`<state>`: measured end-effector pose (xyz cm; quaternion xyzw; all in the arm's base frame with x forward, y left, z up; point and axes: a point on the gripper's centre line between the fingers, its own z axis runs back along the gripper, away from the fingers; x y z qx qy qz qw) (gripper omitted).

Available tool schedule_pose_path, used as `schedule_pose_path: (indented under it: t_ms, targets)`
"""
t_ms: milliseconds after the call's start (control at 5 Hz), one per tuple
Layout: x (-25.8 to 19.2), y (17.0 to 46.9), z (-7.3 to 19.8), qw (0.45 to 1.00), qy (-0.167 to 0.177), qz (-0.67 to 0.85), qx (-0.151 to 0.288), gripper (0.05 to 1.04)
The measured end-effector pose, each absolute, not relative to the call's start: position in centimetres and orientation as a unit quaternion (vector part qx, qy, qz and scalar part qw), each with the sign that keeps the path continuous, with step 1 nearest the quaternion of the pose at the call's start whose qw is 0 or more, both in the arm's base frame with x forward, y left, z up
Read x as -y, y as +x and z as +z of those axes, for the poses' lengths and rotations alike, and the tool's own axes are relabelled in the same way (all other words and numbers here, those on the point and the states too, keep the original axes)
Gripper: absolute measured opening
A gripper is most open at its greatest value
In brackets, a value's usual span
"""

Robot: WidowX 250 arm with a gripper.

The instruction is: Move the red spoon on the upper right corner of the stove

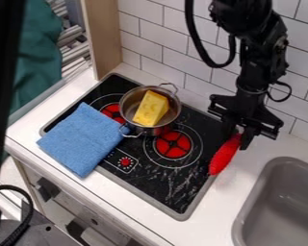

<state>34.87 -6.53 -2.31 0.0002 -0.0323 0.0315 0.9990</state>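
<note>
The gripper (238, 136) hangs over the right edge of the stove, near the tiled wall, and is shut on the upper end of the red spoon (224, 154). From between the fingers, the spoon slants down and to the left, its lower end over the stove's right rim. Whether that lower end touches the surface, I cannot tell. The black stove (205, 127) has its upper right corner just left of the gripper, partly hidden by it.
A metal pot (170, 114) holding a yellow cheese-like block (151, 108) stands on the back of the stove. The blue cloth (83, 139) covers the stove's left front. At the lower right is a grey sink (245, 218), and white tiles (166, 47) line the back.
</note>
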Motion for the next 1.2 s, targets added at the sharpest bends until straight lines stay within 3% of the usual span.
schedule_pose_path:
  t_ms: [800, 1000, 1200]
  targets:
    - [4.2, 37.2, -3.8, 0.999, 0.022, 0.022, 0.018, 0.288]
    - [4.2, 37.5, -3.6, 0.999, 0.023, 0.019, 0.017, 0.332]
    - [4.2, 37.8, -3.3, 0.999, 0.022, 0.022, 0.019, 0.619]
